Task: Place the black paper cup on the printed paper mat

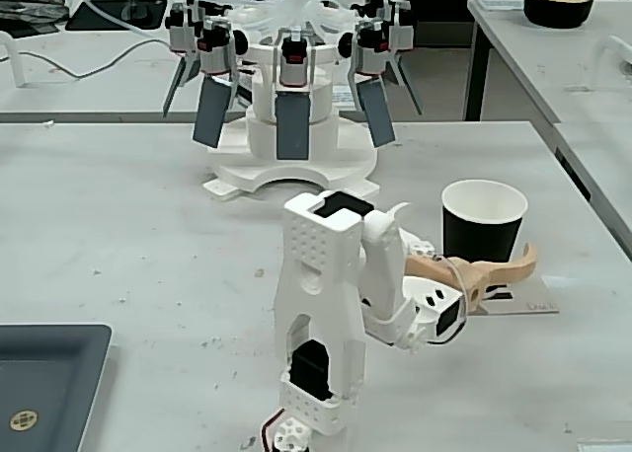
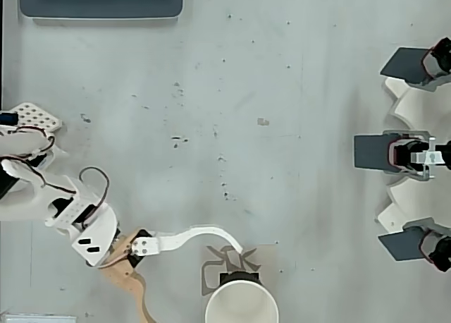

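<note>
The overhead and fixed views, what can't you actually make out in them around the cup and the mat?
- Black paper cup: bottom edge of the overhead view cuts off its lower part.
- Printed paper mat: the cup covers part; in the fixed view only a sliver shows.
- Gripper: the tan finger runs off the overhead edge.
- Bowl: too small to identify contents.
</note>
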### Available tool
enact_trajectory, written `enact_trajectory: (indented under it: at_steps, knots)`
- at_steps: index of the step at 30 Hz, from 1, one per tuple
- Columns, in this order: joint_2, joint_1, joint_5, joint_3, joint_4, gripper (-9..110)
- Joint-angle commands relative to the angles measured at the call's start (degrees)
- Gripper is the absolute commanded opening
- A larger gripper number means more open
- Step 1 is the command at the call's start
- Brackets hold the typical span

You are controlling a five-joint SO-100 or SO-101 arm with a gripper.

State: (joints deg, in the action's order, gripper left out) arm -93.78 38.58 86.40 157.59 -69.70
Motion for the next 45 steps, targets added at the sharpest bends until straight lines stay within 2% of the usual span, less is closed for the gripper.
enact_trajectory:
  at_steps: [1, 9, 16, 26, 34, 45]
  knots:
    - [-7.03, -1.23, 0.44, 2.72, -0.18, 46]
    - [-16.79, -6.33, 0.97, 9.84, -0.44, 39]
    - [-22.50, -12.39, 2.99, 12.48, -1.85, 27]
    - [-25.58, -24.87, 6.94, 13.18, -3.16, 22]
    - [-24.17, -34.89, 5.89, 11.87, -0.88, 20]
    - [-12.66, -39.73, 3.52, -2.02, 2.20, 20]
